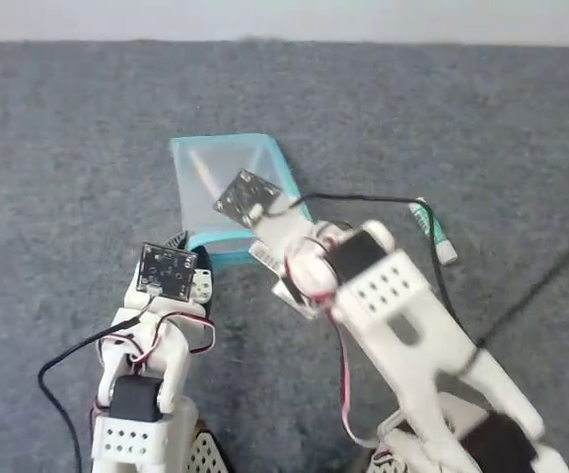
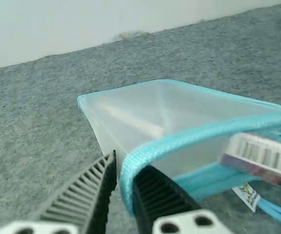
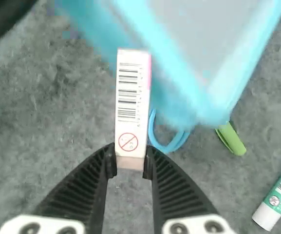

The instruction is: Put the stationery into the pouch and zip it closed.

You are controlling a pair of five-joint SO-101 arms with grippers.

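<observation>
The translucent pouch (image 1: 227,182) with turquoise trim lies mid-table, its mouth toward the arms. My left gripper (image 1: 193,246) is shut on the pouch's turquoise rim (image 2: 145,153) at the near left corner, lifting the mouth open (image 2: 123,168). A pale stick-like item (image 2: 135,122) lies inside. My right gripper (image 3: 129,156) is shut on a small white barcode box (image 3: 130,102), held right at the pouch mouth (image 1: 264,253). The box (image 2: 262,156) also appears beside the rim. A white and green glue stick (image 1: 433,233) lies on the carpet to the right.
Grey carpet (image 1: 87,148) covers the table. A green item (image 3: 230,139) and a turquoise zip loop (image 3: 167,139) lie by the pouch's near corner. The glue stick (image 3: 276,195) is close to the right arm. A black cable (image 1: 540,286) runs at the right.
</observation>
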